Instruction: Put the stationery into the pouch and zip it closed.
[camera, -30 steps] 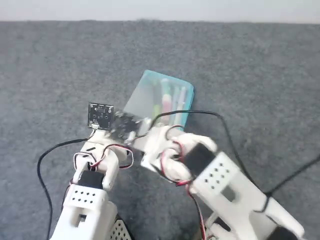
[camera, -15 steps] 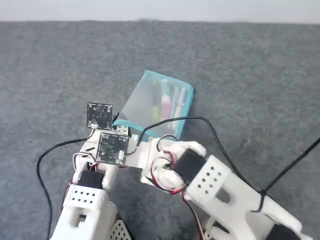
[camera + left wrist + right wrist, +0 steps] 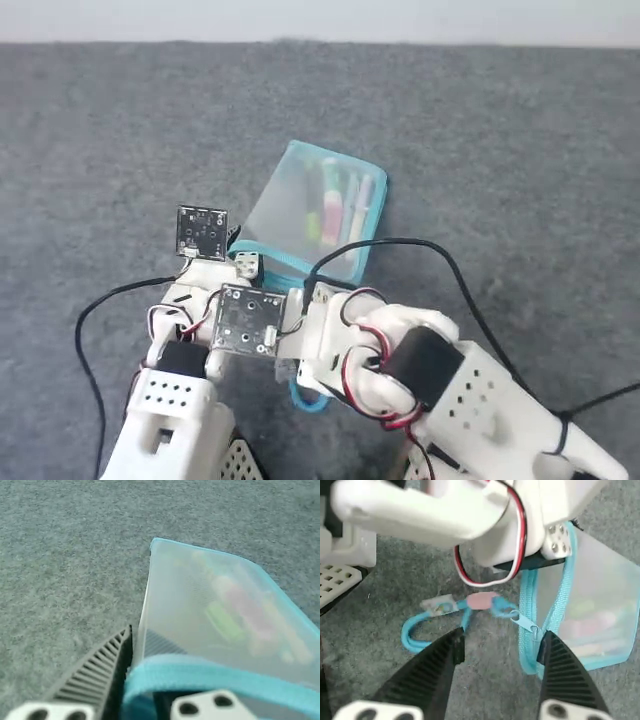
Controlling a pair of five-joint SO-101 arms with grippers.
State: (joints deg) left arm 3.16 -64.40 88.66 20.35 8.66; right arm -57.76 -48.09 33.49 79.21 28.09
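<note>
Zipping is judged in hand: the pouch (image 3: 288, 200), stationery (image 3: 337, 198) inside, is clamped on the grey carpet by the left fingers (image 3: 100, 666); the right fingers (image 3: 431, 672), spread apart, need closing on the zip pull (image 3: 522, 622).

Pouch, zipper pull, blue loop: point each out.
pouch (image 3: 290, 205), high view, translucent front face.
zipper pull (image 3: 526, 623), right wrist view, its blue tab.
blue loop (image 3: 406, 633), right wrist view, the cord's curved end.
</note>
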